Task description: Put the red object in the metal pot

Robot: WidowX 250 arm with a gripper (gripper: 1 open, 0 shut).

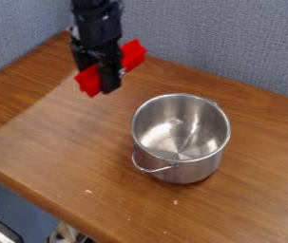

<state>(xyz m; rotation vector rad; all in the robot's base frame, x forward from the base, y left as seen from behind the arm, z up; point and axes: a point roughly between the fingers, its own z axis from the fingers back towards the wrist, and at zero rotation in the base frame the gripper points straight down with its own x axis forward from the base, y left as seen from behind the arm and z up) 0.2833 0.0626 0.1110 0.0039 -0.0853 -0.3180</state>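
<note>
block held, pot waiting

my tool [102, 71] gripped the red object [110, 68] mid-length, clear above the tabletop [32, 104]. rightward sat the metal pot [181, 135], empty. i judged: centre over its mouth, lower, then release.

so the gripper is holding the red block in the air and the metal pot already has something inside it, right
Not quite. The gripper does hold the red block above the table, but the camera view shows the metal pot empty, only its bare shiny inside.
</note>
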